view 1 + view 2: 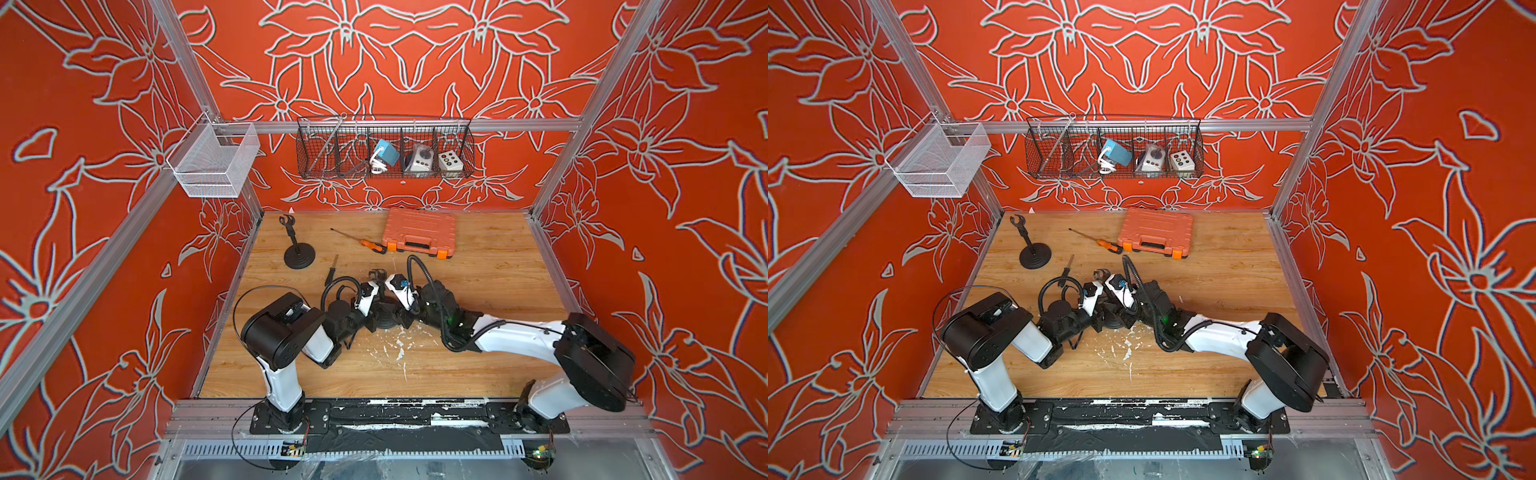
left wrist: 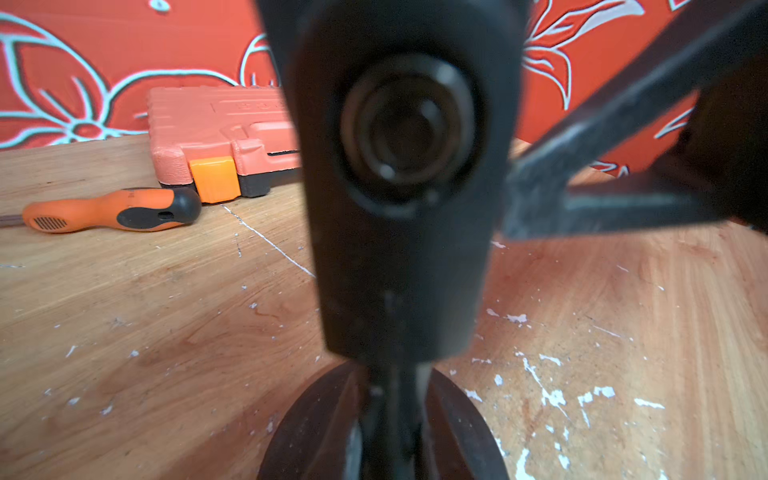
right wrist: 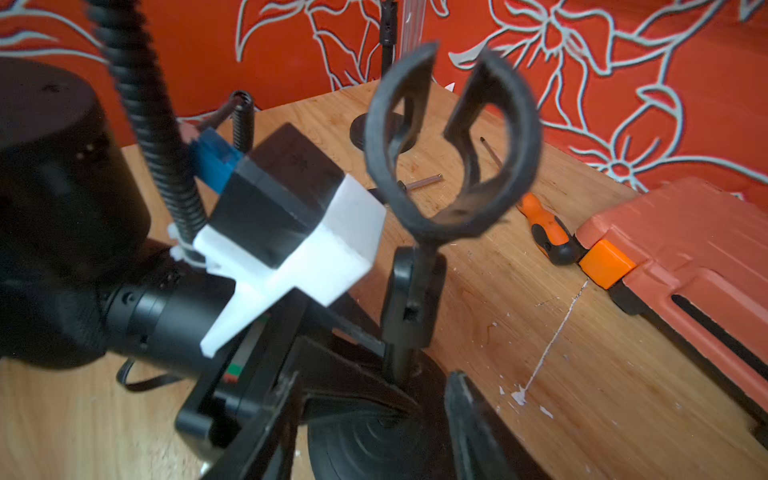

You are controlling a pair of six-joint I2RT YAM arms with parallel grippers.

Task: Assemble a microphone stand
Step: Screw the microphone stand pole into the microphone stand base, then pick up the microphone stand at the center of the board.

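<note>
The wooden desk (image 1: pixel 478 361) fills the floor of the red-walled cell, its near half flecked with white scuffs. Both arms reach in from the near edge, the right arm (image 1: pixel 519 340) and the left arm (image 1: pixel 286 328), and their wrists meet around the middle of the desk. On the back wall hangs a black wire basket (image 1: pixel 303 149) with small devices in its compartments. An orange tool case (image 1: pixel 419 230) lies closed near the back edge.

The microphone stand (image 3: pixel 409 291) stands upright at the centre, between the two wrists. Its round base (image 3: pixel 353 449) rests flat on the desk and its C-shaped clip (image 3: pixel 451 226) is at the top, tilted a little. A second stand (image 1: pixel 298 258) is well apart from it, near the back left corner.

The left gripper (image 3: pixel 397 372) comes in low from the side. Its jaws are drawn together and appear to pinch the stand's post just above the base, though both wrist views are blurred there. The right gripper (image 3: pixel 374 376) has its jaws spread apart on either side of the base and post, with nothing in them.

An orange-and-black screwdriver (image 1: pixel 372 245) lies with its handle end just beside the case's front left corner. A slim dark-handled tool (image 1: pixel 332 270) lies between the second stand and the arms.
</note>
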